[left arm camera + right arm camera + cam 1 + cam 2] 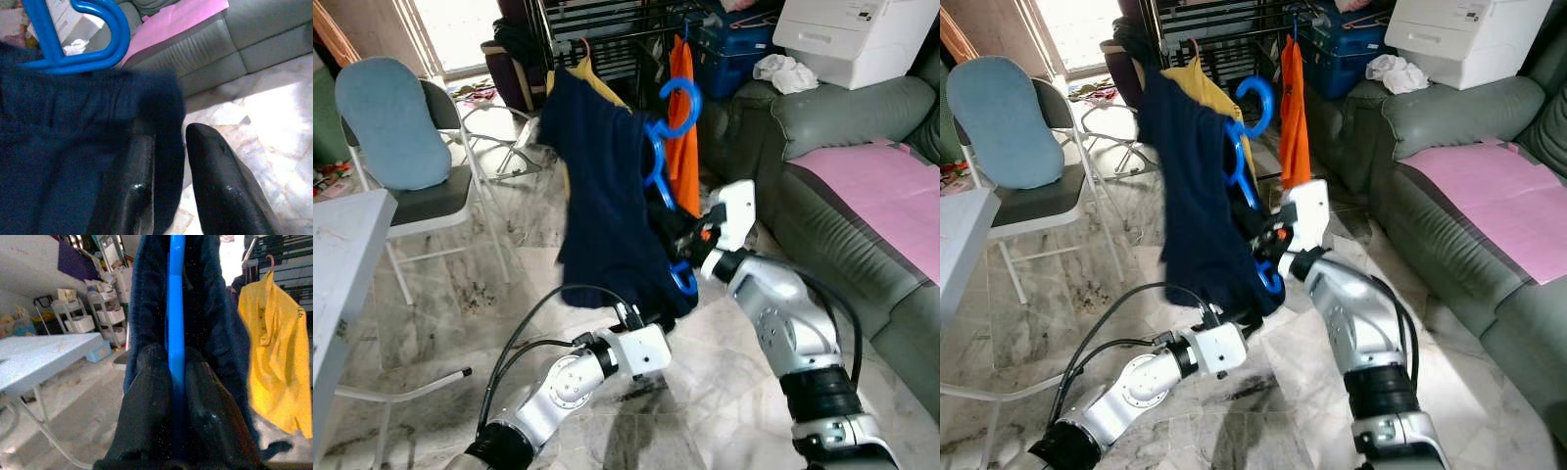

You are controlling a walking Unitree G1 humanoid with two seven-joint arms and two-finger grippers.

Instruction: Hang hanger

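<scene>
Nearest, the left gripper [168,181] had its jaws open at the edge of the dark navy garment [607,206], not gripping the hanging cloth. Just beyond, the right gripper [177,382] had its jaws clamped tight on the bar of the blue plastic hanger [668,137], holding it raised above the marble floor [538,245] with its hook uppermost, ready to catch a rail. Farther off stood the black metal drying rack [607,20], already carrying a yellow shirt [276,367] and an orange garment [682,117]; the hanger hung short of it, not yet hooked on.
</scene>
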